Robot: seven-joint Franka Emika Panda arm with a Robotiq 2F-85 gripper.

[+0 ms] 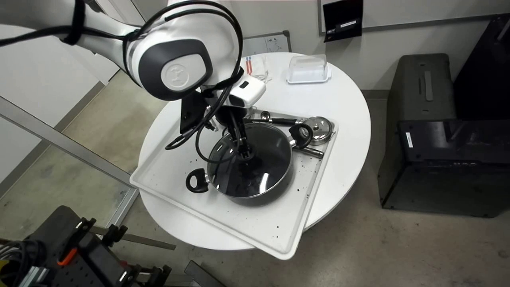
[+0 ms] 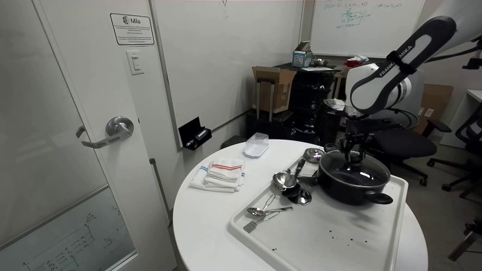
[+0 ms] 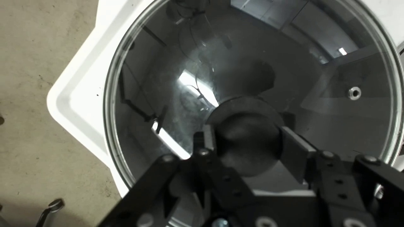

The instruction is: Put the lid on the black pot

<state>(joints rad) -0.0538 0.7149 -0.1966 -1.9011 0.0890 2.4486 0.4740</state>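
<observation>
clear glass covers the black pot point(image 2: 339, 190): the lid point(image 1: 265, 163) lies level over its mouth, rim against rim in both exterior views. the pincer point(image 3: 247, 137) is clamped on the lid's dark knob point(image 3: 247, 164), a pad point(image 3: 295, 154) to either side. the pot stands within the edges of a white tray point(image 1: 255, 223). one handle point(image 1: 295, 133) reaches just beside a small round metal item point(image 1: 318, 123), and a strainer point(image 2: 283, 180) and other utensils point(image 2: 257, 212) run along the tray's edge from there. the other handle point(image 1: 202, 180) points the opposite way, where pale tray floor, dotted with dark specks point(image 2: 351, 239), opens out toward the corners. one corner juts past the edge of the round surface point(image 1: 350, 119). in both exterior views a see-through container point(image 2: 257, 145) stands off the tray, well apart from the pot.
</observation>
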